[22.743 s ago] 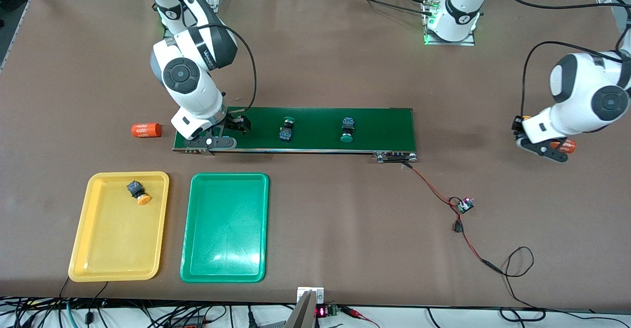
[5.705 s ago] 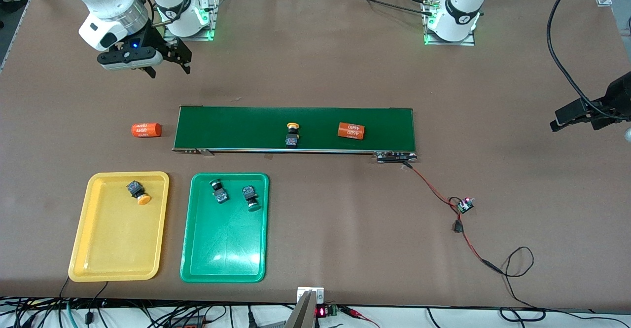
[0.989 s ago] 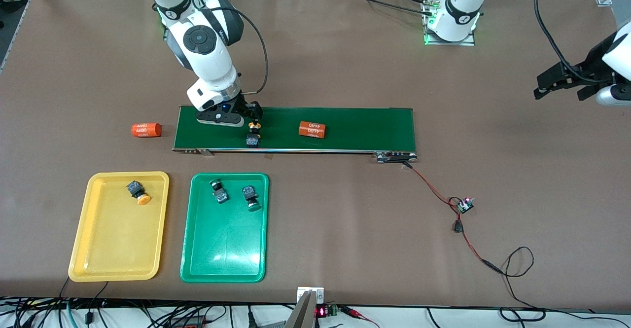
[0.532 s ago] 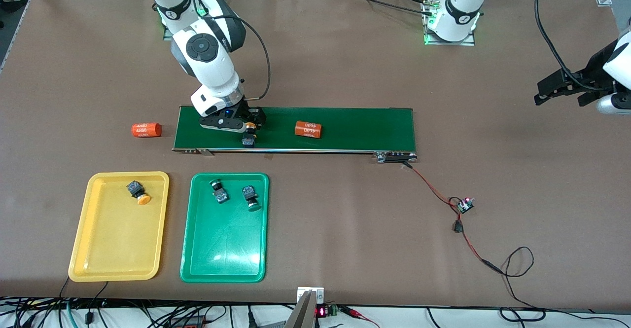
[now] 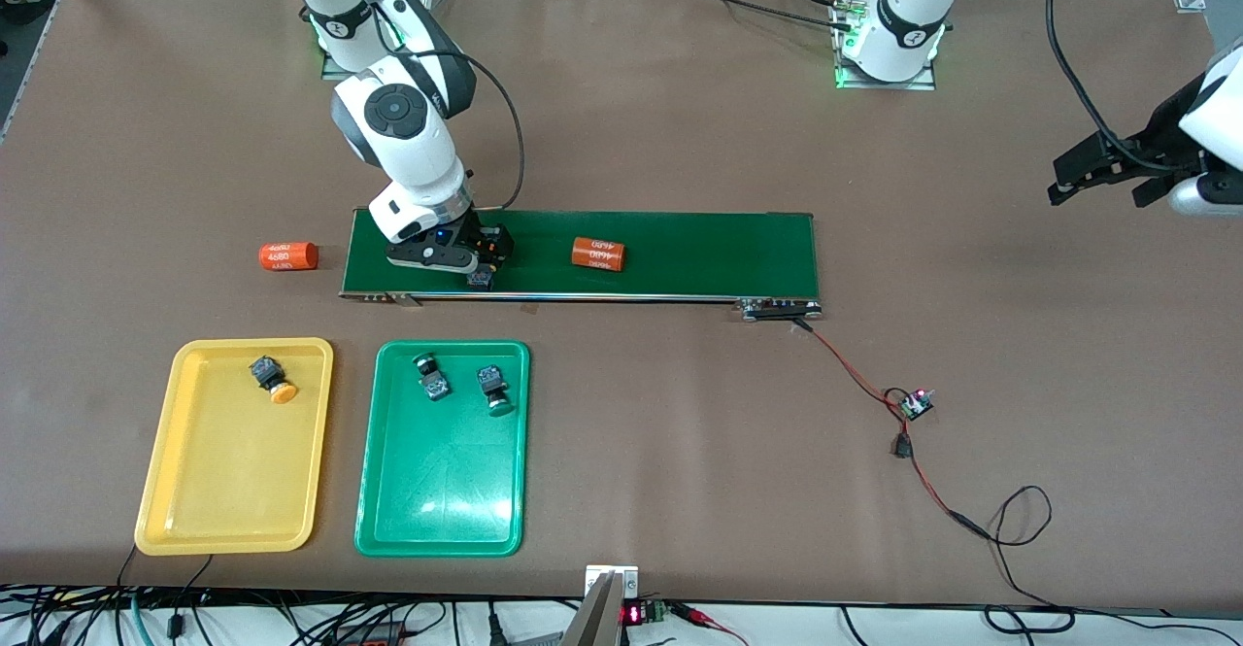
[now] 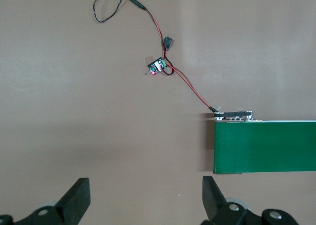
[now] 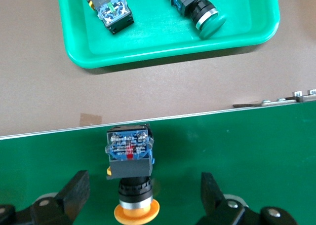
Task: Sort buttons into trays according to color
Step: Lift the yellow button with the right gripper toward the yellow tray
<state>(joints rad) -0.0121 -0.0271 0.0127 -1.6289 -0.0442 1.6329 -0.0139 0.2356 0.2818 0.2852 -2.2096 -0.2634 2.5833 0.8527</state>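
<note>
A yellow-capped button [image 7: 129,158] lies on its side on the dark-green belt [image 5: 699,253], near the right arm's end. My right gripper [image 7: 144,185] is low over it, open, one finger on each side and clear of it. In the front view this gripper [image 5: 483,255] hides most of that button [image 5: 480,280]. The yellow tray [image 5: 233,471] holds one yellow button [image 5: 271,378]. The green tray [image 5: 442,491] holds two green buttons [image 5: 429,379] [image 5: 493,390]. My left gripper [image 5: 1097,187] waits in the air at the left arm's end, open and empty [image 6: 145,190].
An orange cylinder [image 5: 597,254] with white print lies on the belt, toward the left arm's end from the right gripper. Another orange cylinder [image 5: 287,256] rests on the table off the belt's end. A red-black wire with a small circuit board [image 5: 915,403] runs from the belt's motor end.
The yellow button and the orange cylinder have ridden along the belt toward the right arm's end. My right gripper has followed and come down around the button. The left gripper rose and opened.
</note>
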